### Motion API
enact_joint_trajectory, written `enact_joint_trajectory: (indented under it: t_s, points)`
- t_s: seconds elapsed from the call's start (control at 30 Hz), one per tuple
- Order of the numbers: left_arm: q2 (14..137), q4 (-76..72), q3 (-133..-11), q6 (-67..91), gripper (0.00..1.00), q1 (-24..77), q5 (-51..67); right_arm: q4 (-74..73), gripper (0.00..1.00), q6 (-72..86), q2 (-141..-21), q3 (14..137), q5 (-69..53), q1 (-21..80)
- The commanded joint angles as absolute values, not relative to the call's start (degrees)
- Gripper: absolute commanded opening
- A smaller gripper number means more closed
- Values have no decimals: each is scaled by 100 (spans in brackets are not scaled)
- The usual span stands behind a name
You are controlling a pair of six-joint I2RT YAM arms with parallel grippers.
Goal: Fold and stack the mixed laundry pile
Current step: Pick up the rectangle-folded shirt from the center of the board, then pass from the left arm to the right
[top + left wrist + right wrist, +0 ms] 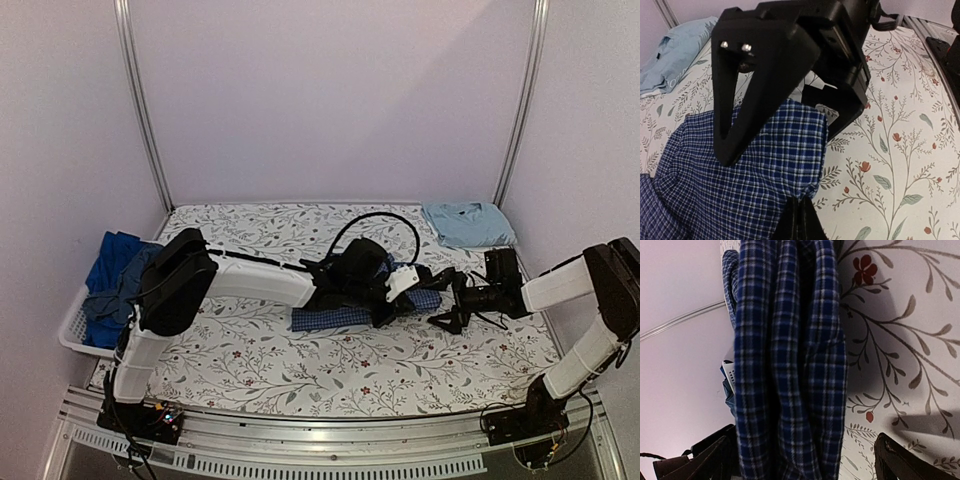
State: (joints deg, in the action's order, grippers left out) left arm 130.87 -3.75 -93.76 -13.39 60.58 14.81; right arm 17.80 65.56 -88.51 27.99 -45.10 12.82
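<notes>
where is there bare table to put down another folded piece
Free: the near strip between the checked shirt and the arm bases, and the far stretch left of the light-blue shirt. Crowded: the middle, under both arms.

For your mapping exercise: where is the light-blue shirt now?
In the top view, the light-blue shirt lies at the far right corner of the table, beyond the checked shirt.

Soft woven cloth of the checked shirt (740, 190), matt black plastic left pincer (764, 189), matt printed table cover (900, 165)
</notes>
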Motion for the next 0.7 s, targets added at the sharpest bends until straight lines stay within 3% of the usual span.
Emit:
enact_joint_trajectory:
  t_s: [0.0,0.13,0.33,0.37,0.47,0.5,0.67]
  points:
    - [12837,-714,-9303,-1129,0,5981,1684,2957,95,7326,-9316,2888,-3822,1512]
    - [12868,-674,-9338,-1133,0,5982,1716,3694,77,7930,-10028,3185,-3518,1716]
    - [12746,-659,-9070,-1277,0,5846,1774,3450,52,7885,-10338,3586,-3013,1784]
    - [12749,-647,-9059,-1302,0,5836,1757,3447,45,7838,-10416,3728,-3108,1785]
    - [12761,-633,-9090,-1169,1,5781,1707,3298,7,7556,-10849,4301,-3501,1790]
    - [12758,-615,-9121,-1021,8,5738,1647,3144,1,7393,-10961,4498,-3540,1787]
    - [12491,-418,-9046,-197,47,5336,1492,638,0,5783,-11192,6237,-3298,1763]
